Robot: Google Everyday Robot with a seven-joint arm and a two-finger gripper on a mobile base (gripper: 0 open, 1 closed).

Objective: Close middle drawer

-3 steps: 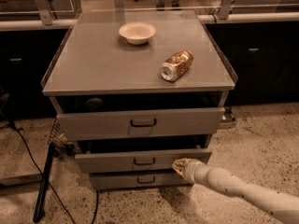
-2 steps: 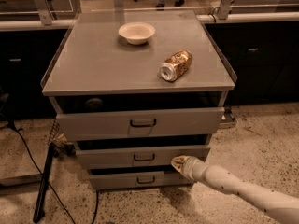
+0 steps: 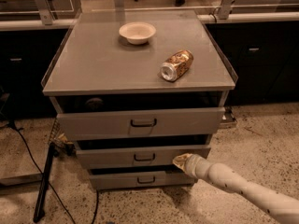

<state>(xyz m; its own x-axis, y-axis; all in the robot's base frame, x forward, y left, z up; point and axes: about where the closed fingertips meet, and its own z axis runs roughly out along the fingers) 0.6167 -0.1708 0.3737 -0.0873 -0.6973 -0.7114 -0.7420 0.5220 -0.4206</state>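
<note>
The middle drawer (image 3: 112, 157) is a grey metal drawer with a small dark loop handle (image 3: 144, 157) at its centre. It stands only slightly out from the cabinet, under the wide top drawer (image 3: 93, 123), which is pulled out further. My gripper (image 3: 179, 161) is at the end of a white arm coming in from the lower right. Its tip rests against the right part of the middle drawer's front.
The bottom drawer (image 3: 112, 180) is narrowest, with its own handle. On the cabinet top (image 3: 93, 64) lie a white bowl (image 3: 137, 32) and a tipped can (image 3: 176, 65). A black cable (image 3: 42, 190) and stand lie on the floor at the left. Dark counters stand behind.
The middle drawer has slid back into the cabinet, with my gripper moving forward against its front.
</note>
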